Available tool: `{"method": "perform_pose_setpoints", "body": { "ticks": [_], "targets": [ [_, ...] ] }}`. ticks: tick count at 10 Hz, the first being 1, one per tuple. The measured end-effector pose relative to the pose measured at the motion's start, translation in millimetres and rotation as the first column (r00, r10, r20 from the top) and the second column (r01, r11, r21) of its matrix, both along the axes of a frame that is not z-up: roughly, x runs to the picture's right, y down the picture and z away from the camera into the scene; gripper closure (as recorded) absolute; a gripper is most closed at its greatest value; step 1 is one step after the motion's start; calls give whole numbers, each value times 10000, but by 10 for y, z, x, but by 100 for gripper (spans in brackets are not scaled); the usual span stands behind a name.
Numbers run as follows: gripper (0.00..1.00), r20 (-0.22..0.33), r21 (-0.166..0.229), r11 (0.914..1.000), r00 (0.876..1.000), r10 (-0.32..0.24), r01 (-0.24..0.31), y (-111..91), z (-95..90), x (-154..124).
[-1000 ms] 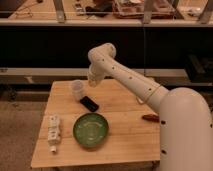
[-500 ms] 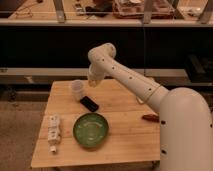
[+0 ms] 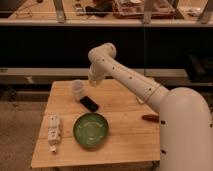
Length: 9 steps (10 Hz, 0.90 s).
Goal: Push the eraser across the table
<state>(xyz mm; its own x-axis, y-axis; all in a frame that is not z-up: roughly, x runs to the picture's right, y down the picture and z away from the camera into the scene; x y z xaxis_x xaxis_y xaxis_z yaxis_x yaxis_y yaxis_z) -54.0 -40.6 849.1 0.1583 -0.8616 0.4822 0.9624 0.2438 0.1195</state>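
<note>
Eraser: a small flat black rectangular block [image 3: 89, 103], lying flat just behind the green bowl; nothing appears to touch it.
Counter: a small light wooden butcher-block top [image 3: 125, 102] with visible plank strips.
Landmark: a round green bowl [image 3: 91, 130], near the front edge.
Gripper: the gripper [image 3: 93, 81] hangs at the end of the white arm, behind the bowl and just beyond the eraser. I cannot tell whether it is open or closed.
Why there: probably lined up at the block's far side, so a low sweep can slide it over bare wood. The push looks not yet made.
Cup: a small pale translucent cup [image 3: 76, 89], behind and left of the bowl, close enough to the eraser to risk a knock.
Oblong: a white segmented object [image 3: 53, 132], left of the bowl.
Writing: none readable.
</note>
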Motion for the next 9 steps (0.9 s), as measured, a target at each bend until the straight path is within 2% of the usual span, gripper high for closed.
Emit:
{"method": "perform_pose_setpoints", "body": {
  "ticks": [1,3,4,5,7,8,9],
  "targets": [
    [95,-574,-55,9990,9974,441,-445,3,36,101],
    [95,-1741,-85,9900,9751,1373,-1410,40,84,276],
    [95,-2232,-158,9799,9560,1906,-1991,96,103,311],
    [95,-2648,-340,9643,9327,2448,-2627,204,133,278],
    [95,-2676,-742,9439,9182,2920,-3218,381,203,116],
    [95,-2639,-847,9400,9171,2988,-3306,414,212,77],
    [95,-2646,-831,9399,9167,2995,-3311,409,211,85]
  ]
}}
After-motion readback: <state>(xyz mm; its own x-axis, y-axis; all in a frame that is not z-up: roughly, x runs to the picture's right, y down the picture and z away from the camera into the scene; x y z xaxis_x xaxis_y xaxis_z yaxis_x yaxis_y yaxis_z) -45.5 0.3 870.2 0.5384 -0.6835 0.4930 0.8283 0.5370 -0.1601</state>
